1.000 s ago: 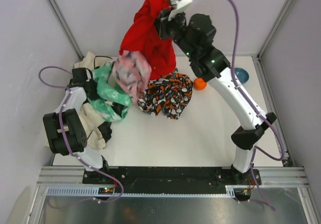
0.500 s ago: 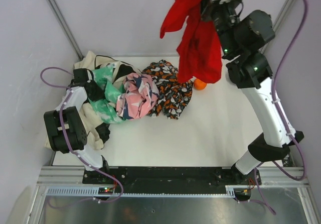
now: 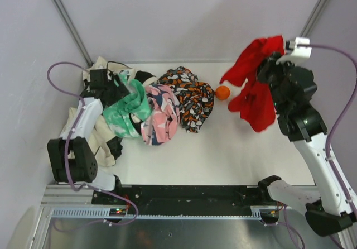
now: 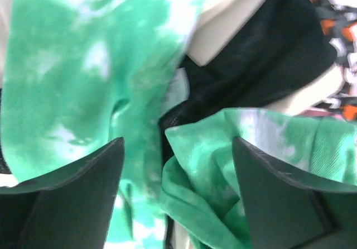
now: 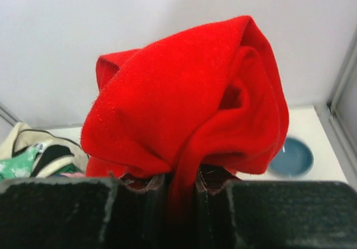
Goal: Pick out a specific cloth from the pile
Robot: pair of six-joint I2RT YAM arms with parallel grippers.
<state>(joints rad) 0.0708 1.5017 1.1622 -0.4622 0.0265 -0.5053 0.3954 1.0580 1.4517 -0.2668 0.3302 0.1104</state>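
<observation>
The cloth point(image 3: 255, 99) has swung clear of the pile point(image 3: 129, 108) — limp, light; your right fingers point(image 5: 133, 211) pinch its bunched top, left fingers point(image 4: 72, 188) spread.

A flat white table point(image 3: 223, 154) fills the middle, closed in by plain pale lilac walls point(image 3: 167, 20). A grey metal post point(image 3: 67, 23) slants at upper left, another post point(image 3: 319, 6) at upper right. A slotted silver rail point(image 3: 189, 211) crosses the bottom. The light is soft and even.

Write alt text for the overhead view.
The right pincer holds the red cloth up on the right, apart from the pile at left. The left pincer is on the pile's green-and-white garment; a small orange ball lies between.
</observation>
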